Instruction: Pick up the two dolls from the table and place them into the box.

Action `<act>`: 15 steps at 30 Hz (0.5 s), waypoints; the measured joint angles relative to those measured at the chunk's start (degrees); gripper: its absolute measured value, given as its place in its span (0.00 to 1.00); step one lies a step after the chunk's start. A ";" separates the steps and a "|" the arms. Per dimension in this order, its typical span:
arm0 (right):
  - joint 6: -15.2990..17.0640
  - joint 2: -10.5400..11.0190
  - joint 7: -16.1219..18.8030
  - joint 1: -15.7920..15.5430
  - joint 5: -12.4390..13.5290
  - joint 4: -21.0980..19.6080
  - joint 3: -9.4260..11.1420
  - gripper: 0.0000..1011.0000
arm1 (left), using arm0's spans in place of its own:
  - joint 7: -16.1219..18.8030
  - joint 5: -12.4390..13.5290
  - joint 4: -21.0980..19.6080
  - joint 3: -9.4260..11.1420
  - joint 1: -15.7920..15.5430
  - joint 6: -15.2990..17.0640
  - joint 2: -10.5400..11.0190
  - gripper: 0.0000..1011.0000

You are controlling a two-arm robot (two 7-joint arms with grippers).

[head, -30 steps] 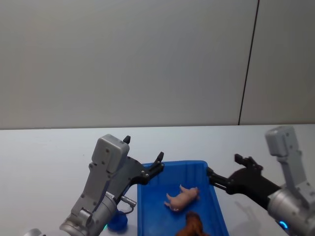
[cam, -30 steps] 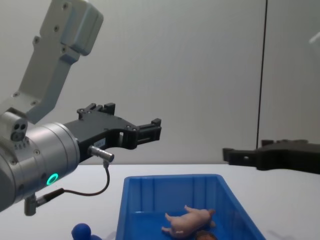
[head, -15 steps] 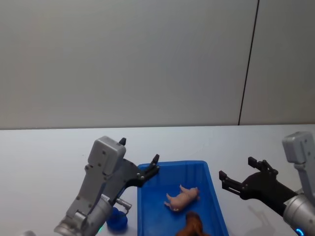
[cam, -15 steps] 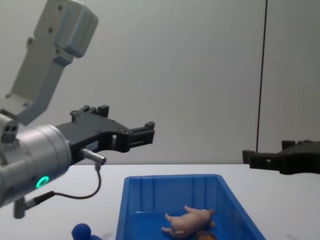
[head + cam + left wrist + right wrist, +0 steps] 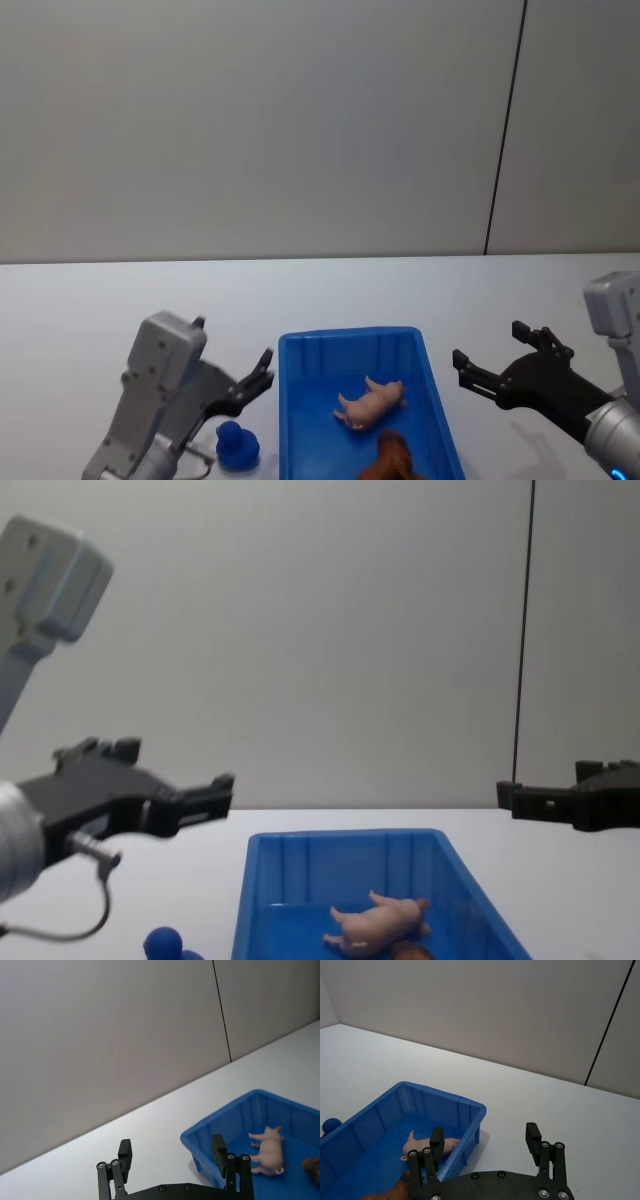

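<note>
Both dolls lie inside the blue box (image 5: 345, 337): the pale pink pig (image 5: 370, 402) on its side near the middle, the reddish-brown shaggy animal (image 5: 392, 458) closer to me. My left gripper (image 5: 233, 340) hangs open and empty above the white table (image 5: 90, 310), left of the box. My right gripper (image 5: 488, 343) is open and empty to the right of the box. The left wrist view has the pig (image 5: 267, 1147) beyond the left gripper (image 5: 171, 1146). Past my right gripper (image 5: 485, 1133) the right wrist view shows the pig (image 5: 427, 1146) in the box (image 5: 445, 1095).
A small dark-blue round knob (image 5: 235, 443) sits on the table just left of the box, below my left gripper. A plain grey wall with a dark vertical seam (image 5: 505, 130) stands behind the table.
My left arm has drawn back to the left and lower, away from the box's far left corner. My right gripper has pulled to the right, off the box's rim. The dolls have not moved.
</note>
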 joint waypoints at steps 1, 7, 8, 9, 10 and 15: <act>-0.01 0.03 0.00 -0.03 0.01 -0.02 0.01 0.99 | 0.10 -0.20 0.00 -0.07 0.39 0.01 0.28 0.99; -0.09 0.20 -0.01 -0.20 0.05 -0.20 0.10 0.99 | 0.36 -1.60 0.79 -0.32 2.22 -0.16 1.45 0.99; -0.09 0.20 -0.01 -0.20 0.05 -0.20 0.10 0.99 | 0.36 -1.72 1.07 -0.34 2.42 -0.23 1.56 0.99; -0.10 0.24 -0.01 -0.22 0.06 -0.21 0.11 0.99 | 0.20 -1.95 1.54 -0.37 2.69 -0.39 1.70 0.99; -0.11 0.25 -0.01 -0.24 0.06 -0.22 0.12 0.99 | 0.06 -2.04 1.87 -0.37 2.85 -0.46 1.76 0.99; -0.15 0.31 -0.01 -0.32 0.10 -0.29 0.15 0.99 | -1.66 -2.52 4.08 -0.39 3.23 -1.02 1.80 0.99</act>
